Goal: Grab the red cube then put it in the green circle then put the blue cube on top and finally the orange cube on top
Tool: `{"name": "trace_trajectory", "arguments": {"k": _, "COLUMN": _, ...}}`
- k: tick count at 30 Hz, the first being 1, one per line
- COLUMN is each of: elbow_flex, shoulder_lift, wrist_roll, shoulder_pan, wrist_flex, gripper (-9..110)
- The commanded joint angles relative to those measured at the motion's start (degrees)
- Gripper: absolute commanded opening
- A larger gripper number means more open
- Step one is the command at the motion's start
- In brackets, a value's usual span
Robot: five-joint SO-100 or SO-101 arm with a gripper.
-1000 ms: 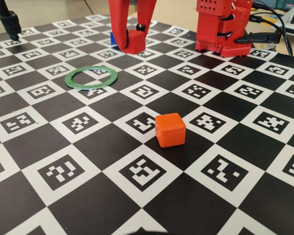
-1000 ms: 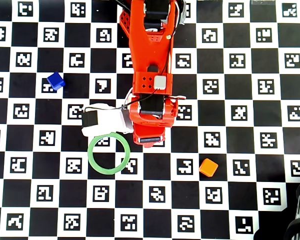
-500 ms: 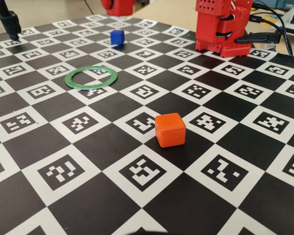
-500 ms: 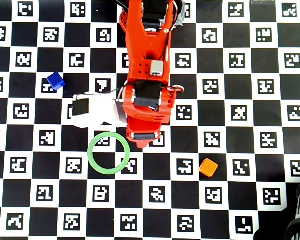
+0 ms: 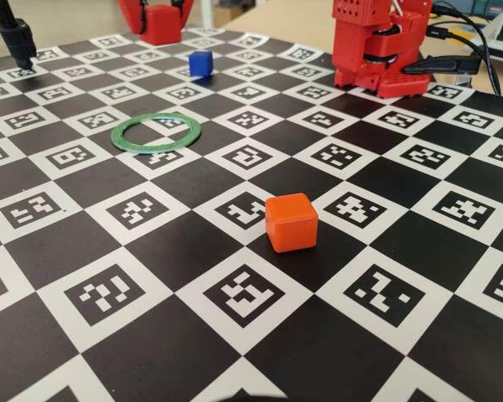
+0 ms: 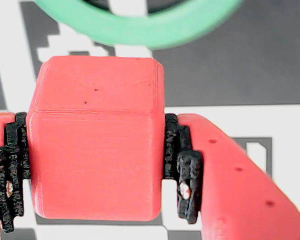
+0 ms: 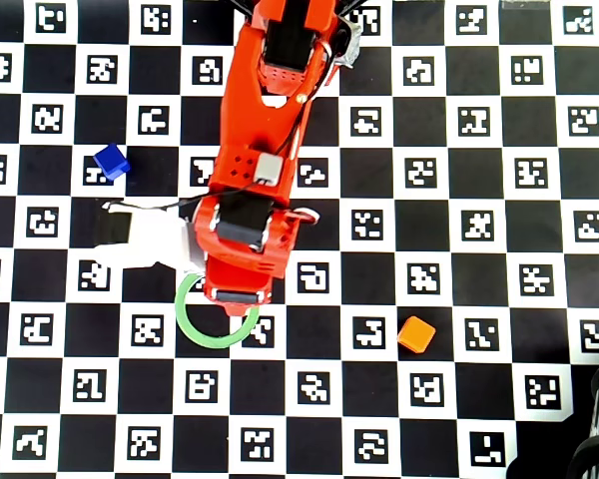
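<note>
My gripper (image 5: 158, 25) is shut on the red cube (image 5: 160, 20), held in the air at the top edge of the fixed view, nearer the camera than the blue cube (image 5: 200, 62). In the wrist view the red cube (image 6: 97, 150) fills the space between the black pads (image 6: 182, 165), with the green circle (image 6: 140, 27) on the mat just ahead. The green circle (image 5: 157, 132) lies flat and empty. The orange cube (image 5: 291, 222) sits nearer the front. From overhead the arm (image 7: 245, 230) covers the upper part of the green circle (image 7: 200, 332) and hides the red cube; the blue cube (image 7: 111, 161) is far left, the orange cube (image 7: 416, 334) right.
The arm's red base (image 5: 375, 50) stands at the back right, with cables (image 5: 478, 50) beside it. A black stand (image 5: 17, 38) rises at the back left. The checkerboard mat (image 5: 109, 293) with printed markers covers the table.
The gripper lifted the held red cube higher and swung left in the fixed view. From overhead, the arm head moved down-left over the green circle.
</note>
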Motion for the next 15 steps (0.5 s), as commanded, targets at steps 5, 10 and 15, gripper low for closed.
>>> {"name": "trace_trajectory", "arguments": {"k": 5, "elbow_flex": 3.87, "shoulder_lift": 2.72, "wrist_roll": -2.02, "shoulder_pan": 1.23, "wrist_flex": -6.59, "gripper": 2}}
{"name": "trace_trajectory", "arguments": {"k": 10, "elbow_flex": 8.26, "shoulder_lift": 2.46, "wrist_roll": -2.9, "shoulder_pan": 1.23, "wrist_flex": -10.46, "gripper": 2}}
{"name": "trace_trajectory", "arguments": {"k": 15, "elbow_flex": 12.57, "shoulder_lift": 2.11, "wrist_roll": -4.22, "shoulder_pan": 1.41, "wrist_flex": -14.68, "gripper": 2}}
